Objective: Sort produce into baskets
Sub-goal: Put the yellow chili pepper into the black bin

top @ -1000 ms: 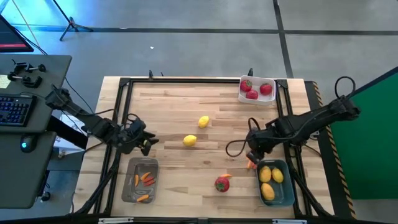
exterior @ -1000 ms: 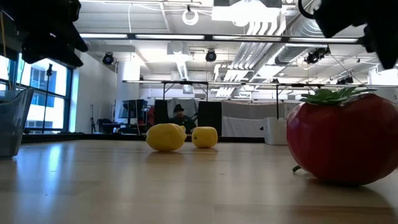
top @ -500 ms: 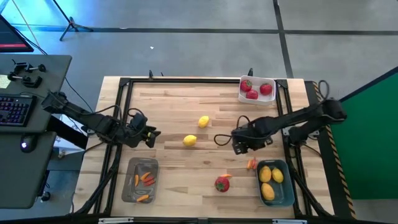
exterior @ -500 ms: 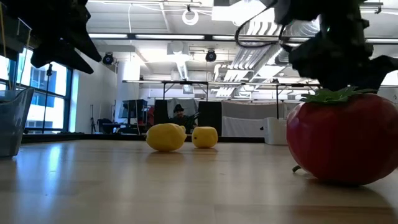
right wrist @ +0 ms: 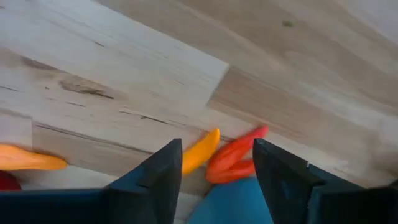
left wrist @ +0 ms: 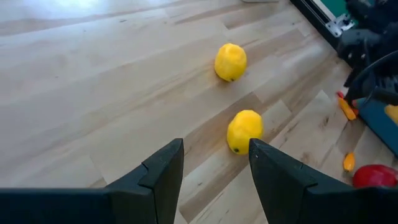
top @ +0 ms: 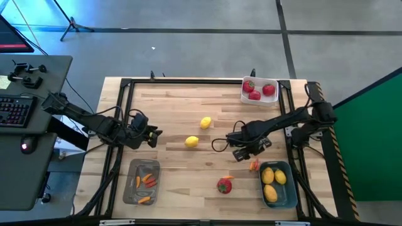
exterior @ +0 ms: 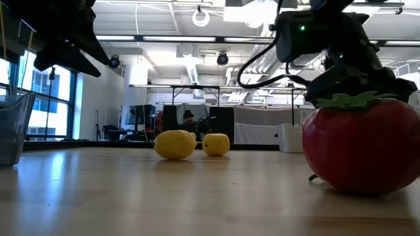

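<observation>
Robotics lab or test hall, showing itself as a big open industrial room. Exposed white ducts and pipes (exterior: 282, 29) are running under the ceiling, with strip lights glowing. A pale wooden plank table in a black metal frame (top: 188, 100) is standing on grey concrete floor (top: 188, 44). A dark desk with a black keyboard (top: 14, 112) is sitting alongside. A person (exterior: 189, 117) is sitting far back.

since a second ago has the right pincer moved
Yes. The right pincer has swung away from the blue basket, toward the table's middle.
</observation>
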